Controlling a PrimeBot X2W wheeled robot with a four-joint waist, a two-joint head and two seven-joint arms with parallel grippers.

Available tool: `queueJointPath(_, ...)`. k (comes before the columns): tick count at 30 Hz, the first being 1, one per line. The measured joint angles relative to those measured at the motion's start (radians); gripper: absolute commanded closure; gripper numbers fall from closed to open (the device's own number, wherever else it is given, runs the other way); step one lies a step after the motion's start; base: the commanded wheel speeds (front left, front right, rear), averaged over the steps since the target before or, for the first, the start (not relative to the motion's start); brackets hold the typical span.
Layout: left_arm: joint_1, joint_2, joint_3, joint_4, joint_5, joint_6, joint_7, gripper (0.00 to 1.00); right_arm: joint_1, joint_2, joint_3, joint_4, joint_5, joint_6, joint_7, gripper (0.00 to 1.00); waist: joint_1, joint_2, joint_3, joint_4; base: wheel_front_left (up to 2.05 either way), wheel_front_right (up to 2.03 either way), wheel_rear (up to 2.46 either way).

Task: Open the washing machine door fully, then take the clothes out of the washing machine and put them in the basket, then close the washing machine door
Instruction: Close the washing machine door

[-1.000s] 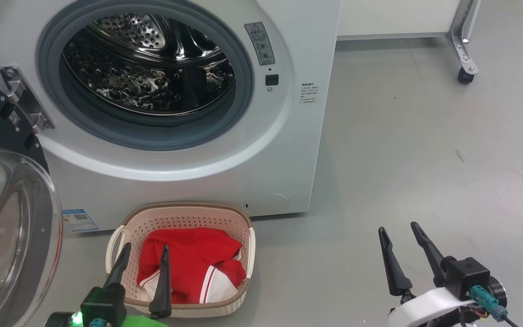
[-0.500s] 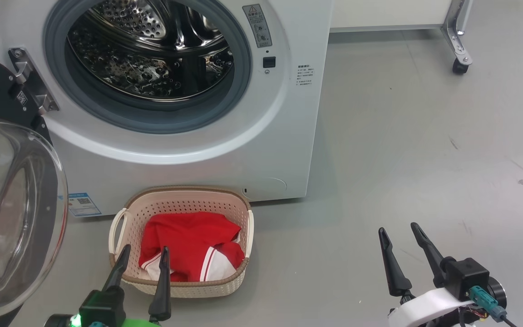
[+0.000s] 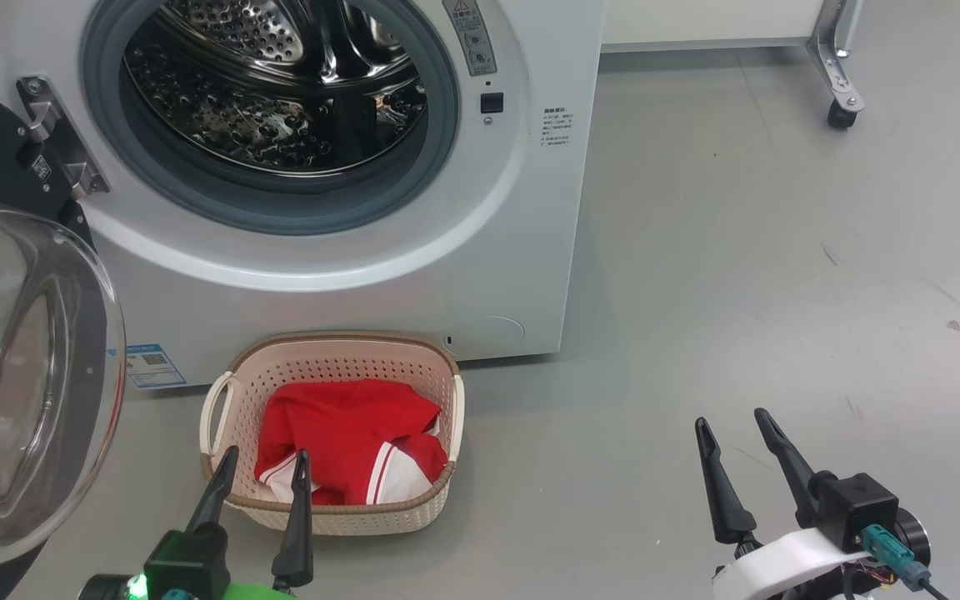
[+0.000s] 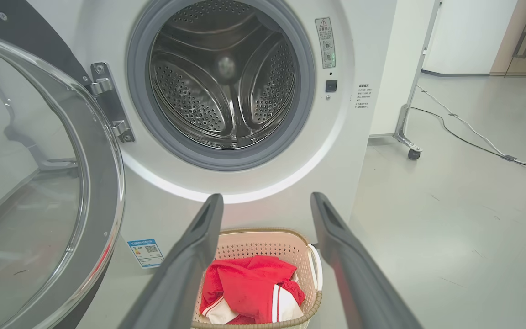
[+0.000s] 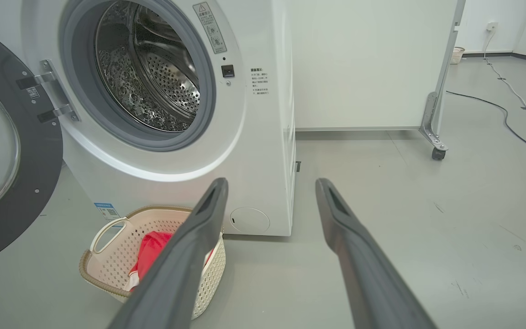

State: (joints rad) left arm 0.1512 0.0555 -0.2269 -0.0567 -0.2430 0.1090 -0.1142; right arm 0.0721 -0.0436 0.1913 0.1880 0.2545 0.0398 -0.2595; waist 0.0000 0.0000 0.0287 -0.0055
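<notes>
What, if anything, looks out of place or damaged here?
Nothing stands out. The clothes lie crumpled but wholly inside the basket, which stands upright before the washing machine; the door hangs open and the drum looks empty.

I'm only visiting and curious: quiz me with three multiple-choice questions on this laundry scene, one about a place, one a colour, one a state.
1. Where are the clothes? A in the drum; B in the basket; C on the floor.
2. What is their main colour? A blue; B green; C red.
3. The washing machine door is: A open; B shut; C missing.
Answers: B, they lie inside it; C, red with white trim; A, it stands swung out leftward.
</notes>
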Motion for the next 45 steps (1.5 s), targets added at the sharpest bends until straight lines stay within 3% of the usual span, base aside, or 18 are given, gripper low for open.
queueJointPath(20, -0.001, 0.0, -0.002, -0.005, 0.015, 0.0, 0.008, 0.0, 0.004, -0.002, -0.022, -0.014, 0.0, -0.012, 0.0, 0.0, 0.0, 0.0, 0.003, 0.043, 0.0, 0.0, 0.0)
queueJointPath(45, -0.003, 0.0, 0.0, 0.006, 0.02, 0.0, -0.003, 0.0, 0.022, -0.006, -0.018, -0.026, 0.0, -0.007, 0.0, 0.0, 0.0, 0.0, -0.012, 0.303, 0.0, 0.0, 0.0)
